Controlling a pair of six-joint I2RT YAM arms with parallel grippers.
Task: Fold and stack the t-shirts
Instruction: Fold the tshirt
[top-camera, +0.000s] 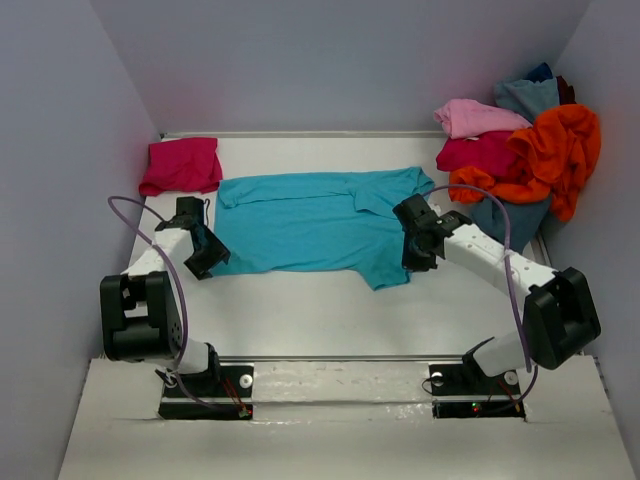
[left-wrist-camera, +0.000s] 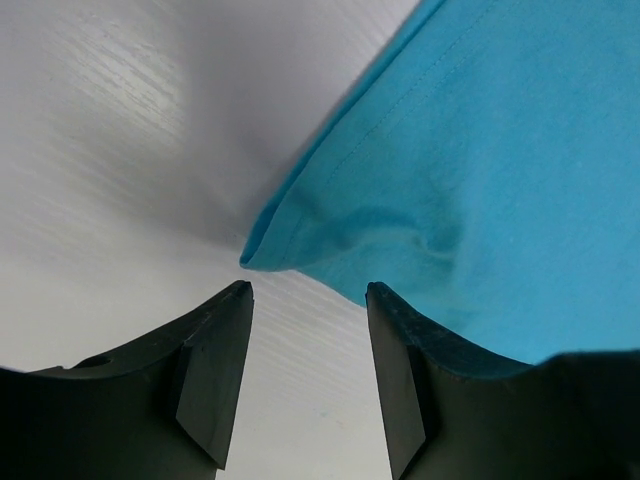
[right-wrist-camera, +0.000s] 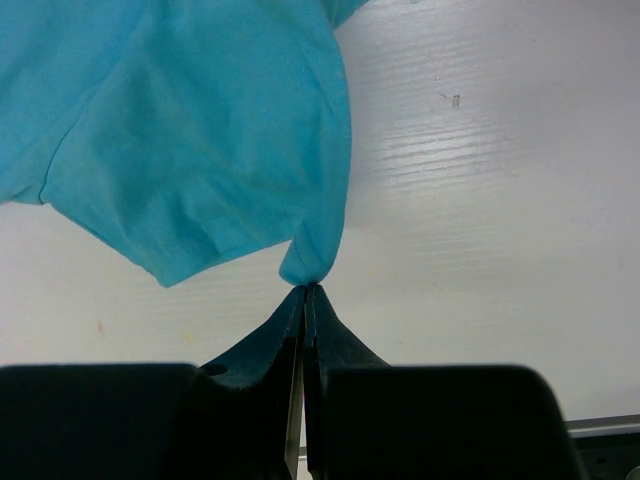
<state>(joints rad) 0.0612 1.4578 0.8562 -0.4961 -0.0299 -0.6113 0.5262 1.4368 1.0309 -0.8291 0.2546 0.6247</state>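
**Left corner not yet caught**

Your right gripper (right-wrist-camera: 305, 293) is clamped on a pinch of the turquoise t-shirt (top-camera: 300, 225), spread mid-table. Your left gripper (left-wrist-camera: 308, 290) gapes just short of the near-left corner (nothing between the jaws). If you close here it may miss the cloth, and the fold will skew.

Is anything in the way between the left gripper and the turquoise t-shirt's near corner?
Nothing visible. The left gripper has its jaws open, and a corner of the turquoise t-shirt lies just ahead across bare table.
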